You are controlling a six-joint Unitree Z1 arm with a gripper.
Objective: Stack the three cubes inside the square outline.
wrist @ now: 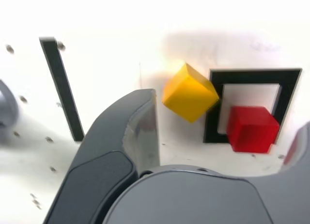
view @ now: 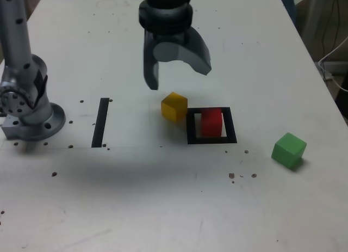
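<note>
The red cube (view: 212, 122) (wrist: 252, 128) sits inside the square outline (view: 211, 139) (wrist: 253, 76). Touching the outline's edge on the exterior view's left is the yellow cube (view: 174, 106) (wrist: 189, 92), turned at an angle on the table. The green cube (view: 289, 149) lies apart toward the exterior view's right. My gripper (view: 178, 78) hangs above and behind the yellow cube, open with nothing between its fingers (wrist: 140, 132).
A straight black strip (view: 100, 122) (wrist: 62, 88) lies on the white table (view: 163, 208) toward the exterior view's left. The arm's grey base (view: 27, 108) stands at the left edge. Small dark specks dot the tabletop.
</note>
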